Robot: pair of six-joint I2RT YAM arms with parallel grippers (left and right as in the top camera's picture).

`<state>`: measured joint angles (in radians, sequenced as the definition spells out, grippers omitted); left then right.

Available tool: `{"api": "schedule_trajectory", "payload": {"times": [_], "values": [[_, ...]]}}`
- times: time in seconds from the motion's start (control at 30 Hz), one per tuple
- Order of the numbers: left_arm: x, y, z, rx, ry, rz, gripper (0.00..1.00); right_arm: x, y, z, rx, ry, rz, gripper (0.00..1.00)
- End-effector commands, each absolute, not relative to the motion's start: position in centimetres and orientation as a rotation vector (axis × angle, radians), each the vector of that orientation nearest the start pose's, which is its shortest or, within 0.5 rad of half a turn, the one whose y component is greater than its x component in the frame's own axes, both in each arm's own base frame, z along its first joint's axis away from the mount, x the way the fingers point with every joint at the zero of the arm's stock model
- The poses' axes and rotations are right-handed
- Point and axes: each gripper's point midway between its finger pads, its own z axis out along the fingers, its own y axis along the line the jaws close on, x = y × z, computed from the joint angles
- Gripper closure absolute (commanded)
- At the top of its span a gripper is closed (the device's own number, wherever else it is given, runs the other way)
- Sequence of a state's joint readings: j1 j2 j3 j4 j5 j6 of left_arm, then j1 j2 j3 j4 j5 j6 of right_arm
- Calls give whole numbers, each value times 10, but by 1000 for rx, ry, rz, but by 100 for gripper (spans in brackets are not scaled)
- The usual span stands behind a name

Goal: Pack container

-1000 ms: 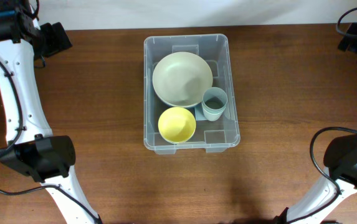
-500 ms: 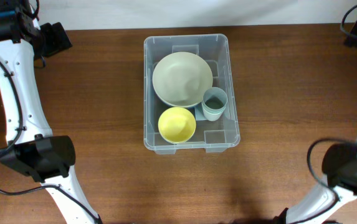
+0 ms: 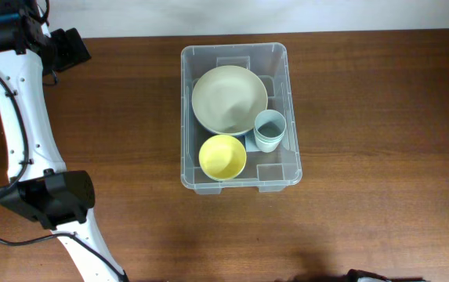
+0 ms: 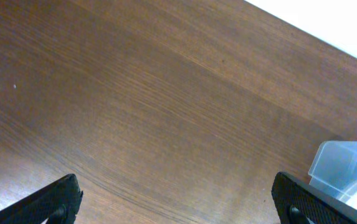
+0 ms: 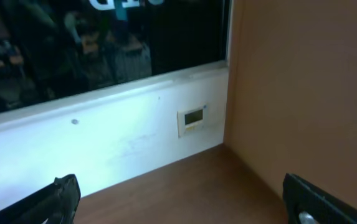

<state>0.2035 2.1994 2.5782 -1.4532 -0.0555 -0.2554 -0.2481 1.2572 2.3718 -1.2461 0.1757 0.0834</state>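
The container [image 3: 291, 153], a large clear plastic tub, stands in the middle of the table. Inside it are a big cream bowl [image 3: 228, 98], a small yellow bowl [image 3: 222, 157] and stacked pale blue cups [image 3: 269, 131]. My left gripper [image 4: 178, 208] is open over bare wood at the table's far left corner, well apart from the tub, whose corner [image 4: 346, 163] shows at the right of the left wrist view. My right gripper [image 5: 184, 208] is open with nothing between its fingers, facing a wall beyond the table edge. The overhead view does not show it.
My left arm [image 3: 20, 117] runs along the table's left side, its dark elbow joint [image 3: 52, 200] near the front. A white wall ledge with a small panel [image 5: 194, 117] and a dark window lie ahead of the right gripper.
The right arm has left the overhead view: its wrist at the top right and its elbow at the lower right are gone. The left arm and the tub's contents have not moved.
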Motion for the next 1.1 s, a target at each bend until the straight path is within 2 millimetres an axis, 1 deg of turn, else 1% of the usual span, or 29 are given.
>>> {"api": "schedule_trajectory", "payload": {"times": [0.0,0.07,0.1,0.13,0.2,0.27,0.33,0.37,0.47,0.57,0.6,0.7,0.73,0.77,0.8,0.87,0.9,1.07], "values": [[486,110,266,-634,2541,38,1,174,-74,574,414,1640,-261,1],[486,110,266,-634,2541,38,0,151,-69,551,417,1668,-262,1],[486,110,266,-634,2541,38,0,148,-68,546,418,1674,-262,1],[486,110,266,-634,2541,38,0,145,-66,532,414,1685,-258,1],[486,110,266,-634,2541,38,0,145,-66,512,414,1687,-256,1],[486,110,266,-634,2541,38,0,153,-68,482,412,1678,-256,1],[486,110,266,-634,2541,38,0,162,-68,459,405,1673,-248,1],[486,110,266,-634,2541,38,0,172,-70,435,401,1666,-244,1],[486,110,266,-634,2541,38,0,199,-72,378,377,1644,-220,1],[486,110,266,-634,2541,38,0,224,-69,333,331,1583,-178,1],[486,110,266,-634,2541,38,0,230,-68,322,316,1559,-166,1],[486,110,266,-634,2541,38,0,242,-62,291,266,1476,-132,1],[486,110,266,-634,2541,38,0,243,-61,285,256,1459,-125,1],[486,110,266,-634,2541,38,0,244,-56,271,240,1446,-111,1],[486,110,266,-634,2541,38,0,244,-54,265,233,1449,-102,1],[486,110,266,-634,2542,38,0,243,-46,255,205,1454,-86,1],[486,110,266,-634,2541,38,0,242,-44,252,193,1454,-85,1],[486,110,266,-634,2542,38,0,239,-38,236,167,1509,-84,1]]}}
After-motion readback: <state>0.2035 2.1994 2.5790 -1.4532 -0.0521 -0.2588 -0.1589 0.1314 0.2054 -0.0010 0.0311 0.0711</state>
